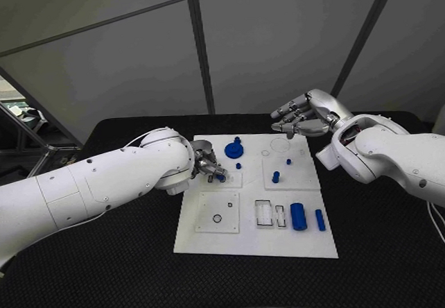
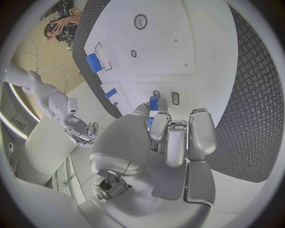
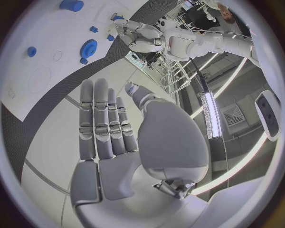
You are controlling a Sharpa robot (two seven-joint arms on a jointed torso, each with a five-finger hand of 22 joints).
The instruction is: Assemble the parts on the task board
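So your task board (image 1: 249,244) sits flat in the middle of the black table (image 1: 138,269), and I see several blue parts on or at it. There's one gear (image 1: 233,150) near the board's far edge, with a little peg sticking up just behind it. Toward the board's right half you've got two small pegs (image 1: 276,177) standing upright, one a bit farther back than the other. Down by the near right corner lie two cylinders side by side: one fat cylinder (image 1: 298,216) and one thin rod (image 1: 320,220) just to its right. Another is a small blue block (image 2: 154,102), and that one's pinched in the fingertips of your left hand (image 1: 209,168), right over the board's left side, close above a pair of little rectangular slots. I can't tell if the block is touching the board.

Also on the board: two raised square plates on the left half, and two rectangular cutouts just left of the fat cylinder.

Your right hand (image 1: 304,116) hangs beyond the board's far right corner, above the table, holding nothing, fingers straight and lying close together, palm bare.
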